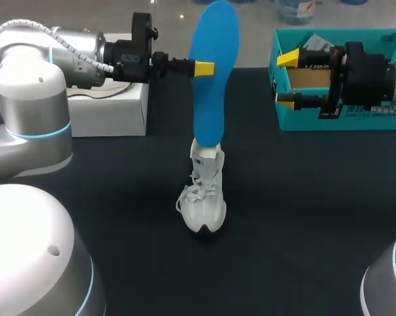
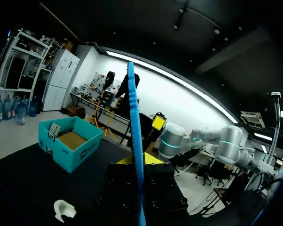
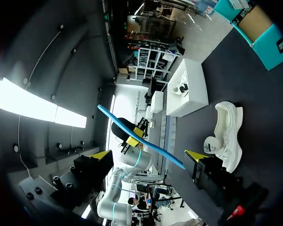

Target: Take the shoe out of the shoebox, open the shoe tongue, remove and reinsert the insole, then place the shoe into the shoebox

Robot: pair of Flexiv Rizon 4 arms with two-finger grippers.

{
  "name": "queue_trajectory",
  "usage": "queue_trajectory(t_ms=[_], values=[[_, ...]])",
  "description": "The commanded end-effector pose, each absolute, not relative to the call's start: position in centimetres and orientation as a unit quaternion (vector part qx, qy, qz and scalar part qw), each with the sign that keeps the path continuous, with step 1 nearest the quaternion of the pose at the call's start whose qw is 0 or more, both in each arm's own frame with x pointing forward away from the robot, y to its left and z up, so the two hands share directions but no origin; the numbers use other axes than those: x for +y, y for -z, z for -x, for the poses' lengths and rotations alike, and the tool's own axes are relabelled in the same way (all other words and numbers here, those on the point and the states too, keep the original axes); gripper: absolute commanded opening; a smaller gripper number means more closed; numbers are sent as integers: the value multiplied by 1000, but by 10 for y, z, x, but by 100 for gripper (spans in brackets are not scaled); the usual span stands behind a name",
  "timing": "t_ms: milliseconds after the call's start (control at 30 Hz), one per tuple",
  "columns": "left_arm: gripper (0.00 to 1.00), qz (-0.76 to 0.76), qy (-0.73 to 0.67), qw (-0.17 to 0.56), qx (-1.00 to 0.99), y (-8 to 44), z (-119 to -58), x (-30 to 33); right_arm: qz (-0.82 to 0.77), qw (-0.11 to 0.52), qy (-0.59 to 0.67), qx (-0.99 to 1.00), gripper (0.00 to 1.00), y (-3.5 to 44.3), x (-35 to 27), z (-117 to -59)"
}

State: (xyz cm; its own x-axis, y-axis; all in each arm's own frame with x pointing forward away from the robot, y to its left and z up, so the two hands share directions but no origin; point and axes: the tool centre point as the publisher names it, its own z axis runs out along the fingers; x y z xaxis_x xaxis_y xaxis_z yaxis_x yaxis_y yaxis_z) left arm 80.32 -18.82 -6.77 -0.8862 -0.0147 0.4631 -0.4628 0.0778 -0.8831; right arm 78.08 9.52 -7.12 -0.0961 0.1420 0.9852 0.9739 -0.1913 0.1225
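The left hand (image 1: pixel 204 68) is clamped on the blue insole (image 1: pixel 214 85). Its yellow-tipped fingers press on the two flat faces, about a third of the way down from the upper end. The insole is held at a clear slant in the air. In the left wrist view it shows edge-on, as a thin blue line running straight out between the fingers.

Below the left hand, the white shoe (image 1: pixel 203 197) stands on its sole on the dark bench (image 1: pixel 303 217), outside the box, with its laces loose. From above, the insole's lower end overlaps the shoe's collar. The right wrist view shows a gap between the two.

The right hand (image 1: pixel 287 79) has its fingers spread wide apart with nothing between them. It hangs at the end of the teal shoebox (image 1: pixel 290 120) that lies nearest the insole. The rest of the open box lies behind and under this hand, showing a brown cardboard floor. From this hand's own camera, the shoe lies ahead and off to one side of the fingers, and the held insole is further out.

A white box (image 1: pixel 109 108) sits on the bench under the left arm, behind its hand.
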Motion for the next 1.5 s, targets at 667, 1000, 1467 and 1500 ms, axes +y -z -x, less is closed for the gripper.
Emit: queue_trajectory(t_ms=[667, 1000, 1467, 1500], values=[[0, -294, -596, 297, -686, 70, -806, -190, 553, 384, 540, -506, 100, 71, 97, -781], [0, -398, -557, 453, -571, 68, -804, -192, 553, 384, 540, -506, 100, 71, 97, -781], [0, -421, -535, 464, -567, 96, -804, -206, 553, 384, 540, -506, 100, 71, 97, -781], [0, -425, -533, 467, -563, 98, -805, -208, 553, 384, 540, -506, 100, 71, 97, -781]])
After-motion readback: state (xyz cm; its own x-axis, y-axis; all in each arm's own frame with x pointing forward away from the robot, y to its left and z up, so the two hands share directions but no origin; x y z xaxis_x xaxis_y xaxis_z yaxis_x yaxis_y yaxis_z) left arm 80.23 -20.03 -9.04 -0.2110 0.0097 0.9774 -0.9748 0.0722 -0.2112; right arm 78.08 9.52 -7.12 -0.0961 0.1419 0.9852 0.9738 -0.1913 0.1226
